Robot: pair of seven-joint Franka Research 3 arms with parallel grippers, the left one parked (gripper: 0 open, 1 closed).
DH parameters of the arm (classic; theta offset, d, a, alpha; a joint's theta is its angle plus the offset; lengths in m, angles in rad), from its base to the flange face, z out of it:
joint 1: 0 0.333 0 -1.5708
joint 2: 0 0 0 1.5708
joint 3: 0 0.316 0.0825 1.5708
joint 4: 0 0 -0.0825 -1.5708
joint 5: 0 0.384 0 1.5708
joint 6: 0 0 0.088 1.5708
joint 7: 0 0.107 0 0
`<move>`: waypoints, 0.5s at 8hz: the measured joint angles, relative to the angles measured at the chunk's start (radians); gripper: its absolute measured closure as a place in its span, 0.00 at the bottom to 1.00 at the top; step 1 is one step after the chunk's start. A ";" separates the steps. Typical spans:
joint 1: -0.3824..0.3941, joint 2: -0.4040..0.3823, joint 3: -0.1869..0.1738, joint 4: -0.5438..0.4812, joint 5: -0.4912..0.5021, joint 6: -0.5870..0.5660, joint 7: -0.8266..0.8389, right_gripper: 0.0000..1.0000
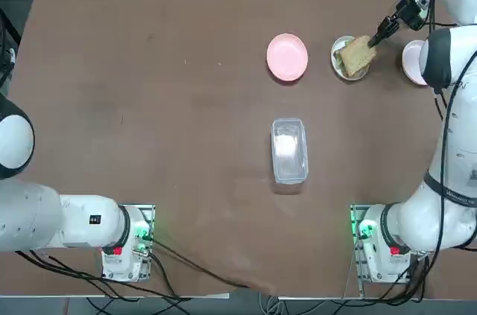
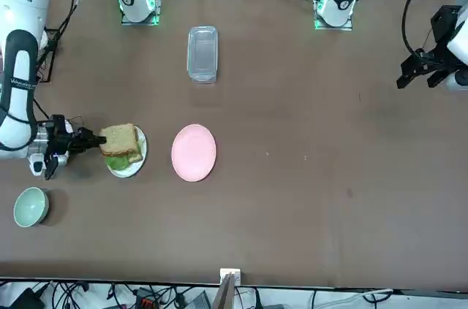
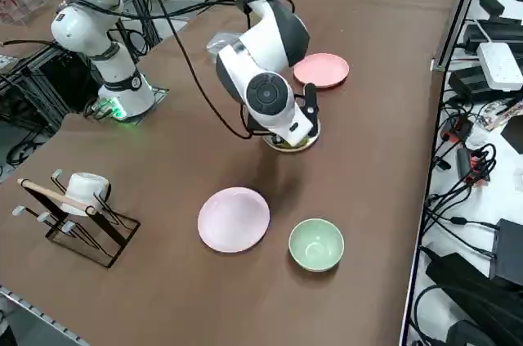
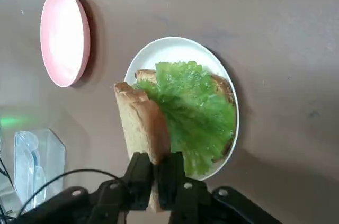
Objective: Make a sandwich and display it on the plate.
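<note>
A small white plate [image 4: 159,49] carries a toasted bread slice [image 4: 221,83] covered by a green lettuce leaf [image 4: 193,107]. A second toasted slice [image 4: 140,123] stands tilted on edge over the lettuce, and my right gripper [image 4: 154,168] is shut on its near edge. From overhead the gripper [image 1: 376,38] reaches the tilted slice [image 1: 356,54] from the far right, over the plate [image 1: 335,53]. In the front view the slice [image 2: 119,139] hides most of the plate [image 2: 139,159]. My wrist covers much of the plate [image 3: 290,146] in the side view.
A pink plate [image 1: 287,56] lies just left of the white one. A clear plastic container [image 1: 289,150] sits mid-table. A pale plate [image 3: 234,219] and a green bowl [image 3: 315,244] lie toward the right edge, with a wire rack holding a cup [image 3: 78,207] to their left in the side view.
</note>
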 joint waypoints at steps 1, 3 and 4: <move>0.000 0.001 0.000 0.007 0.000 0.000 0.000 0.69; 0.000 0.001 0.000 0.024 0.001 0.000 0.000 0.33; 0.000 0.001 0.000 0.035 0.001 0.000 0.000 0.23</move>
